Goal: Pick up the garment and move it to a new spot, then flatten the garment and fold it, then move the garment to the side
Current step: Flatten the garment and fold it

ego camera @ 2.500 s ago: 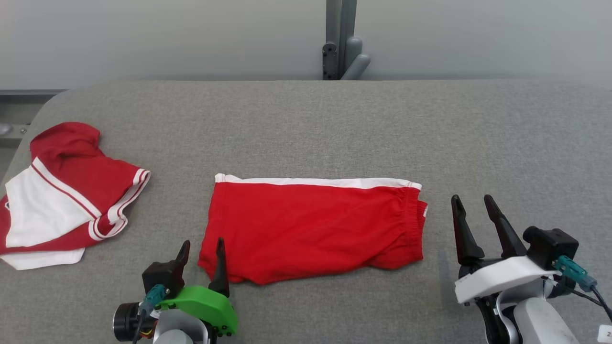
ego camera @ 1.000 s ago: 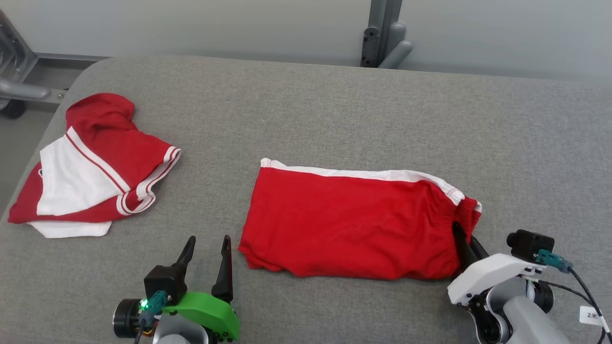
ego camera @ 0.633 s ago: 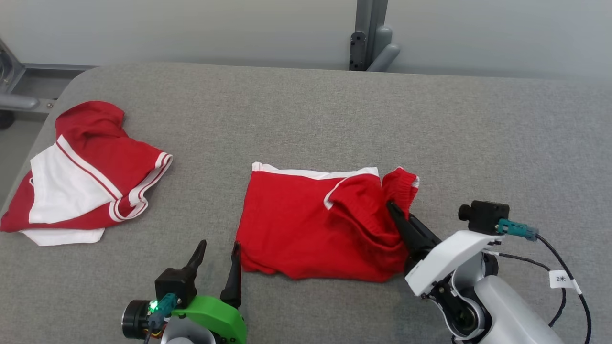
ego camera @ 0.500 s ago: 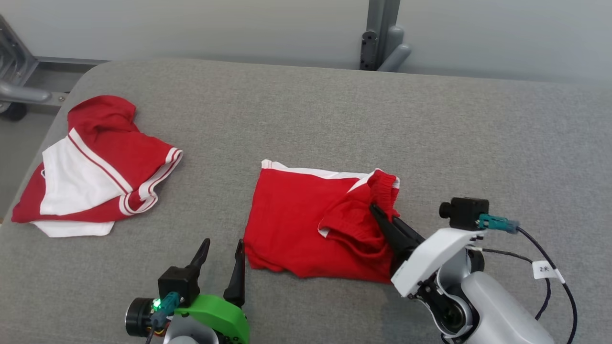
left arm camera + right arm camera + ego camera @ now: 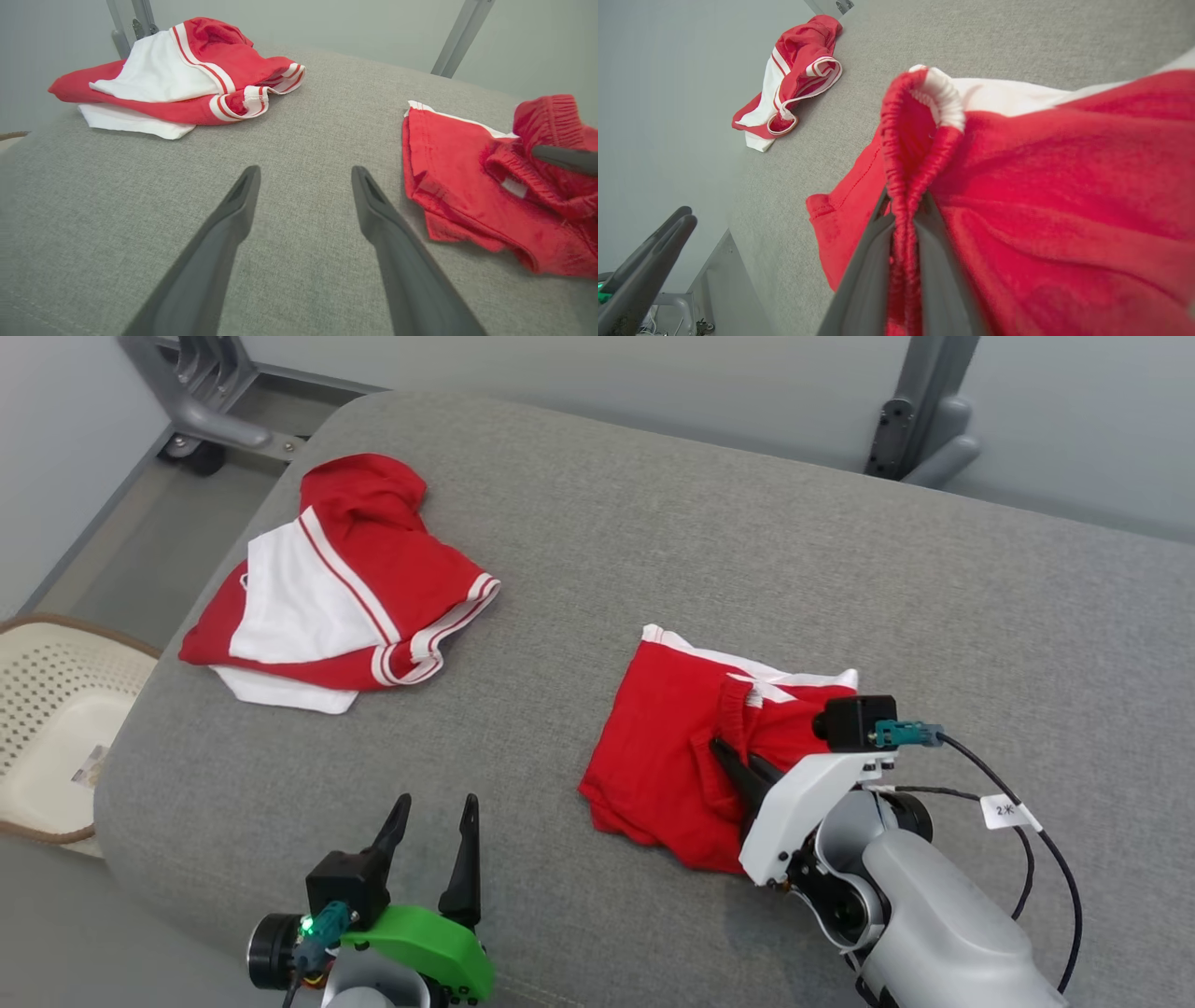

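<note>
Right gripper: fingers pinched hard on the elastic waistband of the red shorts, the gathered band squeezed between the two dark fingers. We take the waistband as the chosen hold because it is the thickest, firmest edge, and lifting it lets that end carry over the rest as a fold. The held end is held low and doubled toward the leg end, which lies flat on the grey padded table, right of centre. Left gripper: fingers spread wide, holding nothing, near the table's front edge and apart from the shorts' leg hem; we judge it is parked clear of the cloth. Well apart, toward the far left corner, a red-and-white garment lies in a loose heap. A pale perforated basket sits on the floor past the table's left end, cut off by the frame. Not readable: the right arm covers the shorts' near right part, so we cannot tell how the lower layer lies, nor how many layers are in the pinch.
</note>
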